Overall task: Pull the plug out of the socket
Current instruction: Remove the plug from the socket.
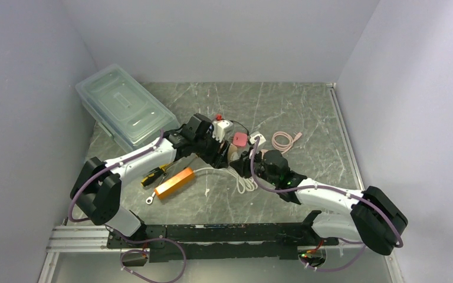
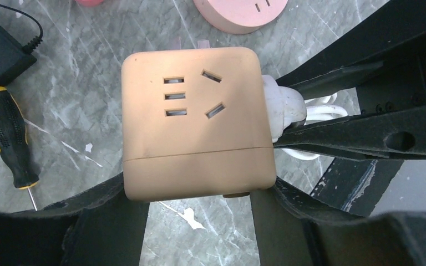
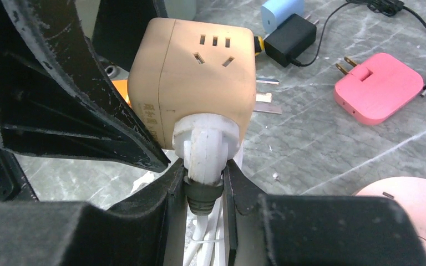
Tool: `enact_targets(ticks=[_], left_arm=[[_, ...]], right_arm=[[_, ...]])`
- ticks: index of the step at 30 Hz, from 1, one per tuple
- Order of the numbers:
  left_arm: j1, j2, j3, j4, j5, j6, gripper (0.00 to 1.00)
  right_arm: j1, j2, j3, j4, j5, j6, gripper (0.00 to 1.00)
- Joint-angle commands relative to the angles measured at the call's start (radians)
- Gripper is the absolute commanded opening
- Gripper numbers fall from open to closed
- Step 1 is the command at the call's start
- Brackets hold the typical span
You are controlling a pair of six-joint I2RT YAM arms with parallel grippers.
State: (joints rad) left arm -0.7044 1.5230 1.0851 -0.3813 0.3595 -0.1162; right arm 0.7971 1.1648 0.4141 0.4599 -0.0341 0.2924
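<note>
White round-collared plastic plug (image 3: pixel 205 144) sits pushed into one side face of a tan rounded-cube plastic socket (image 2: pixel 194 122), mid-table between both arms; its pins are hidden inside. The grey marbled table (image 1: pixel 307 112) lies bare toward the far and right walls, while a clear lidded plastic bin (image 1: pixel 124 106) crowds the far-left corner. The left gripper (image 2: pixel 194 191) pinches the socket's seamed end between matte black fingers. The right gripper (image 3: pixel 205 185) is clamped narrowly on the plug's neck, where a black ribbed sleeve meets the white cord (image 1: pixel 245 183). Three metal blades jut from another face of the socket. Near it lie a glossy pink square charger (image 3: pixel 380 86), a pink disc (image 2: pixel 238 11) cut off by the frame, a black adapter (image 3: pixel 291 39) and a black-and-yellow screwdriver (image 2: pixel 5 133).
</note>
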Motion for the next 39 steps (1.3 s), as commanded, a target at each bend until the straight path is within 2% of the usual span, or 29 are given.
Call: enact_targets(ticks=[1, 3, 8, 13, 17, 22, 25, 28, 33, 37, 39], left_arm=[[0.042, -0.004, 0.034, 0.004, -0.009, -0.003, 0.0], [0.051, -0.006, 0.035, 0.002, -0.008, -0.006, 0.0], [0.081, -0.016, 0.035, 0.008, 0.028, -0.022, 0.0], [0.088, -0.024, 0.031, 0.019, 0.051, -0.029, 0.0], [0.088, -0.026, 0.031, 0.012, 0.047, -0.016, 0.0], [0.088, -0.05, 0.028, 0.012, 0.038, -0.013, 0.0], [0.09, -0.055, 0.029, 0.012, 0.038, -0.016, 0.0], [0.1, -0.051, 0.032, 0.011, 0.042, -0.025, 0.0], [0.134, -0.051, 0.032, 0.023, 0.072, -0.046, 0.0], [0.145, -0.067, 0.023, 0.033, 0.076, -0.05, 0.0], [0.146, -0.072, 0.021, 0.035, 0.078, -0.048, 0.0]], right_arm=[[-0.023, -0.036, -0.015, 0.111, -0.145, 0.015, 0.0], [-0.004, -0.039, -0.008, 0.093, -0.117, -0.005, 0.0], [0.113, -0.055, -0.006, 0.075, 0.095, -0.085, 0.0], [0.141, -0.025, 0.009, 0.068, 0.149, -0.045, 0.0], [0.086, -0.039, -0.003, 0.089, 0.059, 0.02, 0.0], [-0.069, -0.048, -0.04, 0.153, -0.205, 0.073, 0.0], [-0.071, -0.042, -0.028, 0.133, -0.199, 0.038, 0.0], [-0.025, -0.024, -0.007, 0.102, -0.126, 0.007, 0.0], [0.155, 0.006, 0.039, 0.044, 0.137, -0.092, 0.0], [0.215, 0.041, 0.075, 0.007, 0.278, -0.111, 0.0], [0.219, 0.05, 0.086, -0.01, 0.296, -0.103, 0.0]])
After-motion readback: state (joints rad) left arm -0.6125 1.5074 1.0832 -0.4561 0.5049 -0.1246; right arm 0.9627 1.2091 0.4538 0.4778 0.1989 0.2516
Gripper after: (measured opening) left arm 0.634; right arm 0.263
